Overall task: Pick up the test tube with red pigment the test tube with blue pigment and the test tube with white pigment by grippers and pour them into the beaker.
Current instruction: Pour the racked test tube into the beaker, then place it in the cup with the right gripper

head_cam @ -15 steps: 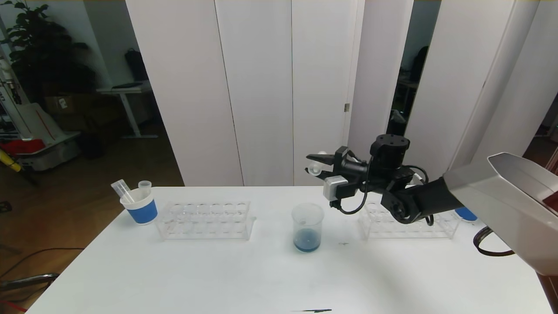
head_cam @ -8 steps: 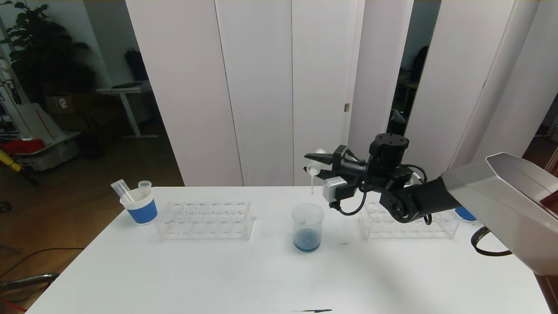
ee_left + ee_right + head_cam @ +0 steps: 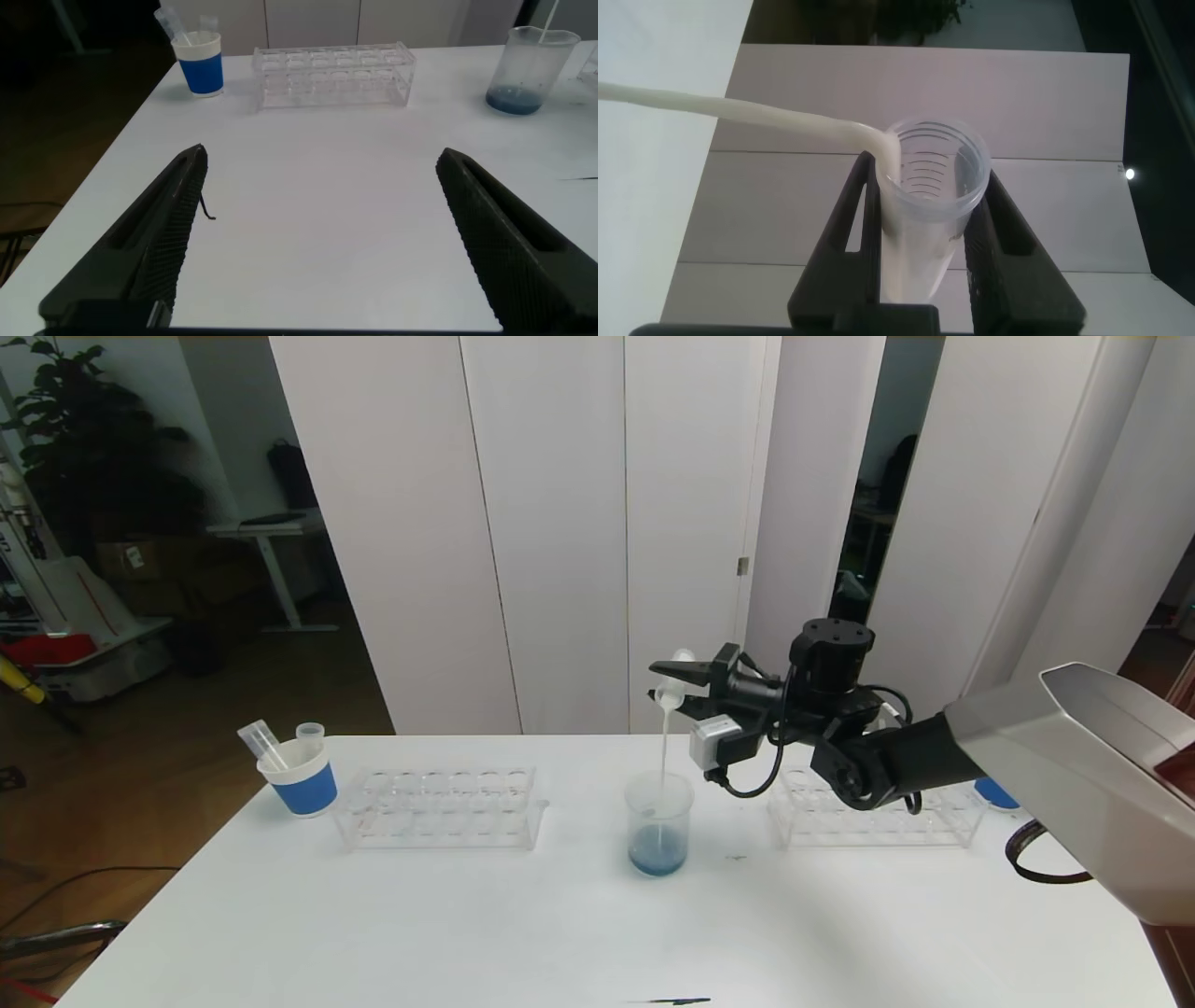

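Head view: right gripper point(image 3: 674, 685) clamped on the test tube with white pigment point(image 3: 668, 691), raised well above the beaker point(image 3: 659, 821) at mid-surface and tipped mouth-down — hence the thin cream stream point(image 3: 664, 747) falling straight into the blue liquid pooled at the bottom. Held high, probably to keep the gripper clear of the flared rim. Right wrist view: tube body pinched between both fingers point(image 3: 848, 224), stream leaving its lip. Left gripper point(image 3: 322, 247) spread wide, holding nothing, well above the near left of the surface point(image 3: 467, 924). Hard to make out: how much white remains in the tube; far-left cup point(image 3: 301, 777) holding tubes, contents unclear; right rack point(image 3: 868, 817) partly hidden behind the arm.
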